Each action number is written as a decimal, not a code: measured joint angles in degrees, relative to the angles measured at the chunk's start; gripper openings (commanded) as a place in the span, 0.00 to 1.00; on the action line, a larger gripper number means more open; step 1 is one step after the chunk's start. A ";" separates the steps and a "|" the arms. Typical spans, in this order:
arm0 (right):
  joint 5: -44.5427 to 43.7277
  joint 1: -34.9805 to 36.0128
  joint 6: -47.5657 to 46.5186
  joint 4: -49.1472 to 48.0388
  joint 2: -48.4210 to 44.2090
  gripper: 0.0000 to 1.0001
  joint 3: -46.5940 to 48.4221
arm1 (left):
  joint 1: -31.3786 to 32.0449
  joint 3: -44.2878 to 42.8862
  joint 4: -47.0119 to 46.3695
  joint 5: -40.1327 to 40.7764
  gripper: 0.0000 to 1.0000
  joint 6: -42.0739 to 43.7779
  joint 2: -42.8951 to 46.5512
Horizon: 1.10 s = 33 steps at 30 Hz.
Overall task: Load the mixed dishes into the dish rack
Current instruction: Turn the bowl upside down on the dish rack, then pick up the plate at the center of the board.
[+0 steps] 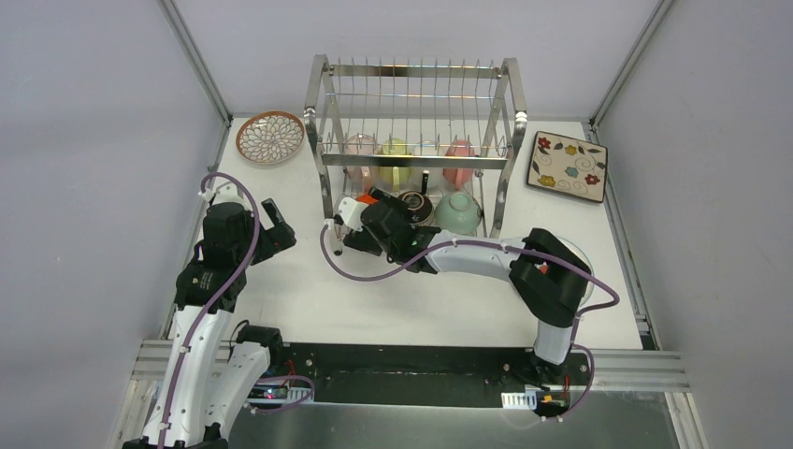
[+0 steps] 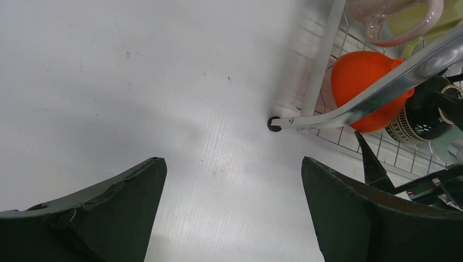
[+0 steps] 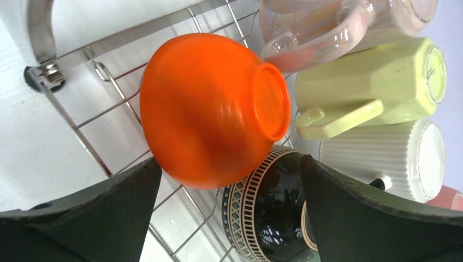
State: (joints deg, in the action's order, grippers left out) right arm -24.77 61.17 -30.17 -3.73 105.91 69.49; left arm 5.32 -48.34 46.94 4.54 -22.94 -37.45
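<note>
A white table (image 1: 309,299) sits between plain grey walls (image 1: 93,140), evenly lit.

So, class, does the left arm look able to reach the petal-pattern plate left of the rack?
Probably yes: the left gripper is open and empty, with only bare table between it and the petal-pattern plate.

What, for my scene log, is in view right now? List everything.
dish rack: one, steel, table's far middle
orange bowl: one, lower tier, front left
dark patterned bowl: one, lower tier, beside it
mint bowl: one, lower tier, front right
pink cup, yellow-green cup, white ribbed mug, coral cup: one each, lower tier, behind bowls
petal plate: one, brown-rimmed, left of rack
square floral plate: one, cream, right of rack
table: one, white
left gripper: open, over bare table
right gripper: open, at orange bowl
</note>
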 measured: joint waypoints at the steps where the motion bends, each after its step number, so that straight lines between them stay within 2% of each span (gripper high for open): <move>1: 0.26 0.00 0.46 0.72 -0.37 0.99 -0.02 | 0.00 0.04 -0.02 -0.02 0.99 0.00 0.00; 17: 1.92 0.00 10.03 5.99 -7.48 0.99 -2.69 | 0.00 0.39 -0.02 -0.22 0.99 0.55 -0.04; 26: -0.07 0.00 20.87 11.80 -22.69 0.99 -11.78 | 0.00 0.44 -0.09 -4.87 0.99 3.19 -1.51; 33: -1.88 -0.07 36.65 23.56 -36.63 0.99 -14.99 | 0.00 0.50 -1.36 -15.06 0.99 6.21 -1.46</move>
State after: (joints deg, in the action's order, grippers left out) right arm -26.65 61.10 6.48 19.84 69.28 54.50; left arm 5.32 -47.83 45.58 -10.52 -16.73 -38.92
